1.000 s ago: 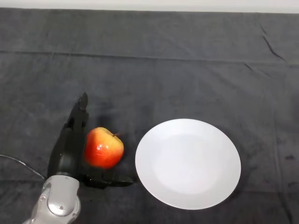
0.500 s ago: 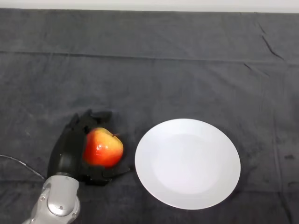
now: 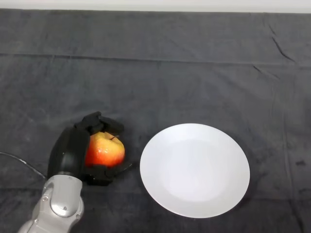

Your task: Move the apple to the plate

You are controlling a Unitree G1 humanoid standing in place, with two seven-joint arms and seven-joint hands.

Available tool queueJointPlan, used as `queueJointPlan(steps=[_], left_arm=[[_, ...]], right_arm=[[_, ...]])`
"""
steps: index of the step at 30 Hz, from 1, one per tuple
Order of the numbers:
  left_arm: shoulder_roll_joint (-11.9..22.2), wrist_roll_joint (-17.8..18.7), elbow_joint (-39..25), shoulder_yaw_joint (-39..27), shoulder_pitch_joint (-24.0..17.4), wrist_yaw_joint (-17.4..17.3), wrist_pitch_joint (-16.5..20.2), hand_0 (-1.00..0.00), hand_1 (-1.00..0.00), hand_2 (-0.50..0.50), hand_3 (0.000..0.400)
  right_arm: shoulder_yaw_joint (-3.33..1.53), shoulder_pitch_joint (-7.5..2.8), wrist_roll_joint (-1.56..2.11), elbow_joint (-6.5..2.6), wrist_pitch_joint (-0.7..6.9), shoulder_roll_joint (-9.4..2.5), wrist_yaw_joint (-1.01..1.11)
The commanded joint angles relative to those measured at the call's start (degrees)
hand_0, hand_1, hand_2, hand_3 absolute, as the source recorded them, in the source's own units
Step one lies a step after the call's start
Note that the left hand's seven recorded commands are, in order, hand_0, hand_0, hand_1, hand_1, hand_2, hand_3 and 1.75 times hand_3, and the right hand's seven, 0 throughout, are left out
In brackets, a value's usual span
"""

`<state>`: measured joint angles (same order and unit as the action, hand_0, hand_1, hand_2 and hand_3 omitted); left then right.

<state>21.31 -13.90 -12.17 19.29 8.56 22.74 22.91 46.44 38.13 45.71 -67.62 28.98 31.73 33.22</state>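
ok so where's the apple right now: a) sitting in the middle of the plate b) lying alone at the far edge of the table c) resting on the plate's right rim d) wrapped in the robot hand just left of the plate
d: the apple sits on the dark cloth with the robot hand curled round it, left of the white plate, which holds nothing.

One apple point(image 3: 105, 150) (red and yellow), one white plate point(image 3: 195, 169), one dark cloth point(image 3: 160, 73).
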Motion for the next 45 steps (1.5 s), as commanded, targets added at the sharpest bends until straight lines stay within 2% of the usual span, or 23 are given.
queueJointPlan(steps=[1, 9, 22, 31, 45], left_arm=[[0.34, -1.86, -3.67, 1.98, 2.49, 0.98, 1.08, -1.00, -1.00, 0.00, 0.400], [-0.59, -3.87, -4.54, 5.36, 3.83, 3.38, 0.77, -1.00, -1.00, 0.00, 0.400], [-3.03, -3.51, -0.06, 12.34, 7.54, 7.21, -1.07, -1.00, -1.00, 0.00, 0.400], [-4.68, -0.46, 4.61, 19.11, 11.24, 10.48, -2.48, -1.00, -1.00, 0.00, 0.400], [-5.52, 5.71, 10.79, 27.80, 16.00, 13.57, -5.81, -1.00, -1.00, 0.00, 0.400]], right_arm=[[0.88, -1.55, -0.24, 0.55, -0.05, 1.25, -0.09], [0.89, -1.50, -0.23, 0.42, -0.03, 1.31, -0.04], [0.90, -1.44, -0.22, 0.24, -0.02, 1.39, 0.04], [0.91, -1.40, -0.22, 0.12, -0.02, 1.44, 0.09], [0.93, -1.32, -0.22, -0.10, -0.02, 1.54, 0.19]])
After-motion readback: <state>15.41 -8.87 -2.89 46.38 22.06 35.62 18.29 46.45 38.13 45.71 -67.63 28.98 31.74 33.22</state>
